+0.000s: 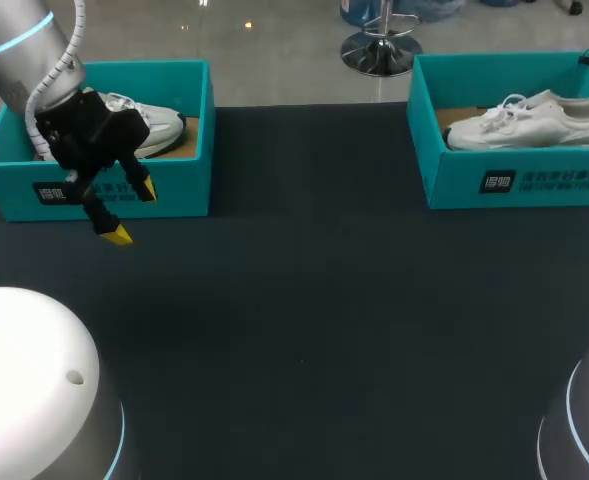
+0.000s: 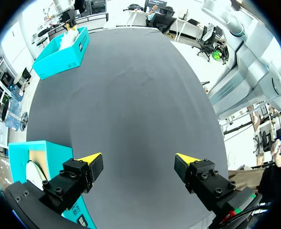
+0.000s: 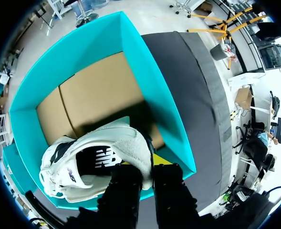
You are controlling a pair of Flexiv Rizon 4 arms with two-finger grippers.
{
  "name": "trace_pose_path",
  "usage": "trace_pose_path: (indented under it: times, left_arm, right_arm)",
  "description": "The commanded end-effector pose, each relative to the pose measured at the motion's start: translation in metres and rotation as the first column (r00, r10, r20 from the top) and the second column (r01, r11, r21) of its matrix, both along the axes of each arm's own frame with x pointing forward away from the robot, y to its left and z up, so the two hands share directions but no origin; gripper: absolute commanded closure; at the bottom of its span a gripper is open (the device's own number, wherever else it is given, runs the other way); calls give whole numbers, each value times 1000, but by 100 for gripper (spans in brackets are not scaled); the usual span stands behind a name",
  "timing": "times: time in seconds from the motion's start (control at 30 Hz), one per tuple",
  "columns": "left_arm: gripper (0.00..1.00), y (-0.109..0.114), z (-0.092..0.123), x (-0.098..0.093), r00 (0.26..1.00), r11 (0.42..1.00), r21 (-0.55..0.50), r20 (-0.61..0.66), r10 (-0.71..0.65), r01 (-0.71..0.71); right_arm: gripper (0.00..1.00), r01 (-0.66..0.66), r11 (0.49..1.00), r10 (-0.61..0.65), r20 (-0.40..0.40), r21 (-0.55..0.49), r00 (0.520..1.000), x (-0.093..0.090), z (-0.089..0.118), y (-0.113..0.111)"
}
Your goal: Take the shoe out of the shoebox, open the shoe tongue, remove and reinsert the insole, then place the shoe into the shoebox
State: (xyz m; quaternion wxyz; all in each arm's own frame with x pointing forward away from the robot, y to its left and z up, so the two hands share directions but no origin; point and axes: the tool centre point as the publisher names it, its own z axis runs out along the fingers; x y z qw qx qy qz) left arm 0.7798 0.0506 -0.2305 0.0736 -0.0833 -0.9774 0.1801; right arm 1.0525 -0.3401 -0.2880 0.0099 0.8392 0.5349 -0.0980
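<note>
A: Where is the right pincer sitting?
B: The right gripper is hanging inside the right shoebox, at the tabletop's far right corner. Its fingers are standing close together, pinching the heel rim of the right-box shoe.

A: And how is that shoe held?
B: It is held above the box's cardboard floor, heel under the gripper and toe pointing away from it, toward the box's left wall in the head view.

A: What about the left side?
B: The left gripper is hovering over the front wall of the left shoebox, at the far left corner. Its fingers are spread wide, gripping nothing, with bare tabletop showing between the yellow tips.

A: And the shoe there?
B: The left-box shoe is lying inside the box, behind the gripper and not touching it.
</note>
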Motion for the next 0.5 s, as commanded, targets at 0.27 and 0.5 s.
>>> trace_pose_path:
  times: [0.27, 0.5]
  left_arm:
    - [0, 0, 0, 0, 1000, 1000, 3, 0, 0, 0]
    - [0, 0, 0, 0, 1000, 1000, 3, 0, 0, 0]
  right_arm:
    - [100, 11, 1000, -10, -28, 24, 1000, 4, -36, -3]
    - [100, 19, 999, -18, -36, 34, 999, 3, -46, -4]
